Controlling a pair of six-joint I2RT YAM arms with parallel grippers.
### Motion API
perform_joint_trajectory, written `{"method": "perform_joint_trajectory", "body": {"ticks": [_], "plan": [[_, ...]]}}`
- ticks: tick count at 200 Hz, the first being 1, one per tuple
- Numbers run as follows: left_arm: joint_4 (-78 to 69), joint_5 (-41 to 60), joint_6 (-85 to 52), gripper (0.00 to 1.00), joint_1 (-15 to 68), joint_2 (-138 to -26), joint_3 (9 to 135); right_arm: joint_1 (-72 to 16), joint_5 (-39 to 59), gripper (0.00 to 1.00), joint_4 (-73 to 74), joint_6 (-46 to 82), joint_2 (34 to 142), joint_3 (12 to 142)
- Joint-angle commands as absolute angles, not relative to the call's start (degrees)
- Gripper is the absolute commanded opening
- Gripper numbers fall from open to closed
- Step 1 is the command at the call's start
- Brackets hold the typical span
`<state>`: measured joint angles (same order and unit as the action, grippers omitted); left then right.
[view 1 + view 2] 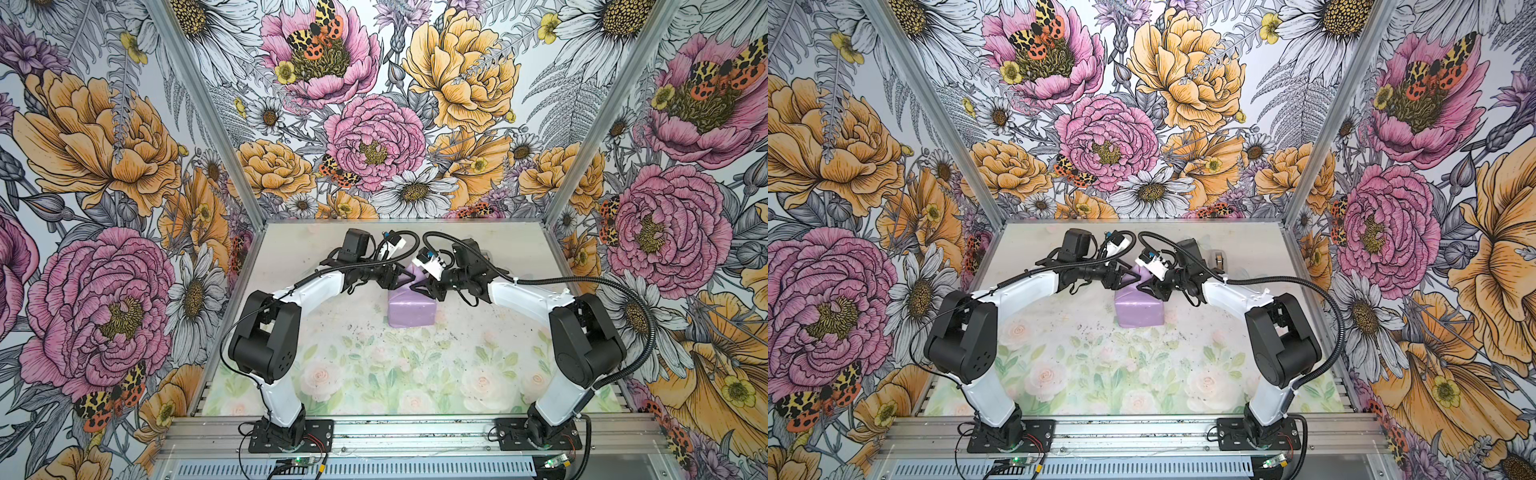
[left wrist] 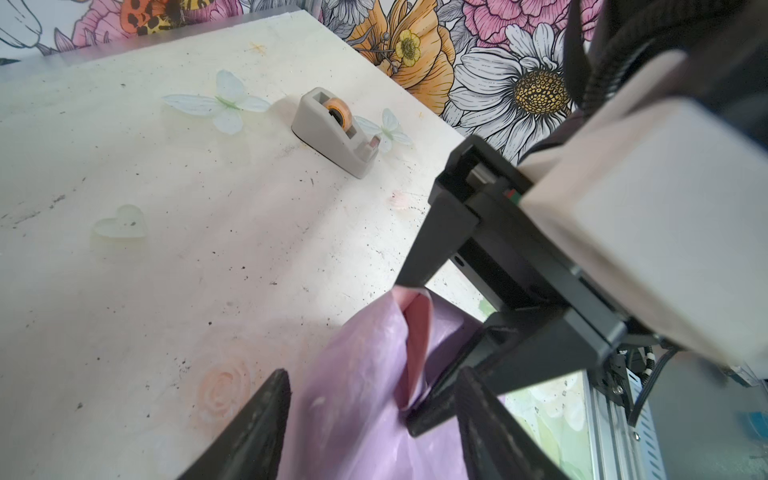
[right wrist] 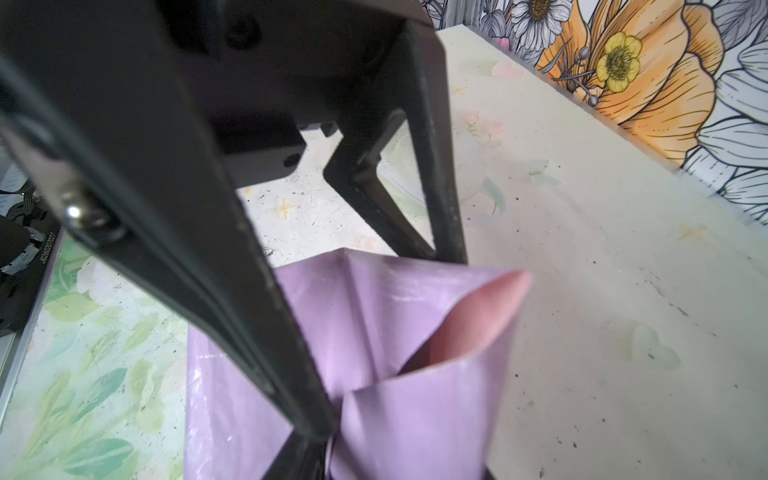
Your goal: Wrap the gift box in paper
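your table (image 1: 332, 299) is a pale cream sheet printed with faint roses and green leaves towards the near edge, and it is peppered with dark specks and scuffs. three walls (image 1: 374, 124) close it in, all papered with big pink, orange and white flowers and orange-and-black moths. bare metal frame posts (image 1: 208, 112) stand in the far corners. along the near edge runs a metal rail (image 1: 415, 432) carrying two black base plates (image 1: 322, 430), one under each of your two arms (image 1: 320, 286).

count what's on the table: one lilac parcel and one grey tape dispenser (image 2: 336, 129). the dispenser stands upright on the far part of the table, well apart from the parcel. beside it you have two pale butterflies (image 2: 226, 104) on the surface, and one pale heart (image 2: 120, 222).

the paper (image 1: 411, 311) sits around the middle of the table, lilac face out, folded round a box-shaped block. the gift box itself is hidden inside. at the parcel's far end a loose flap stands up, with pink showing inside.

your left gripper (image 2: 374, 372) is spread wide, its fingers either side of that flap without pinching it. your right gripper (image 2: 411, 353) has its two fingers pressed against the flap's fold, gripping the paper.
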<state>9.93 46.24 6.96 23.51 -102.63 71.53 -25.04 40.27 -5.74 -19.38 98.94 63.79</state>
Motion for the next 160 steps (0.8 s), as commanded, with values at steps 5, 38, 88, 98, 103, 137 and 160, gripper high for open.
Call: {"method": "perform_joint_trajectory", "body": {"ticks": [5, 38, 88, 98, 103, 137, 160], "plan": [[7.79, 49.44, 6.22, 0.64, 24.06, -103.75, 73.62, -25.28, 41.14, 0.39, -6.98, -20.73, 99.23, 61.97], [10.42, 48.65, 9.36, 0.61, 24.36, -107.27, 74.91, -25.32, 41.29, 0.41, -6.76, -20.54, 98.56, 61.96], [13.38, 47.28, 13.63, 0.58, 24.40, -108.37, 74.31, -25.31, 40.54, 0.54, -6.68, -18.83, 94.99, 61.71], [13.86, 47.28, 14.20, 0.57, 24.39, -108.54, 74.43, -25.32, 40.13, 0.56, -6.67, -18.30, 93.59, 61.41], [14.01, 47.36, 14.36, 0.57, 24.39, -108.61, 74.57, -25.31, 39.83, 0.57, -6.68, -17.99, 92.65, 61.17], [14.15, 48.11, 14.44, 0.54, 24.41, -108.37, 75.01, -24.94, 35.07, 0.60, -6.68, -12.50, 85.26, 58.25], [14.15, 49.44, 14.30, 0.52, 24.46, -108.18, 75.27, -24.98, 32.72, 0.58, -6.53, -8.42, 79.99, 54.42]]}}
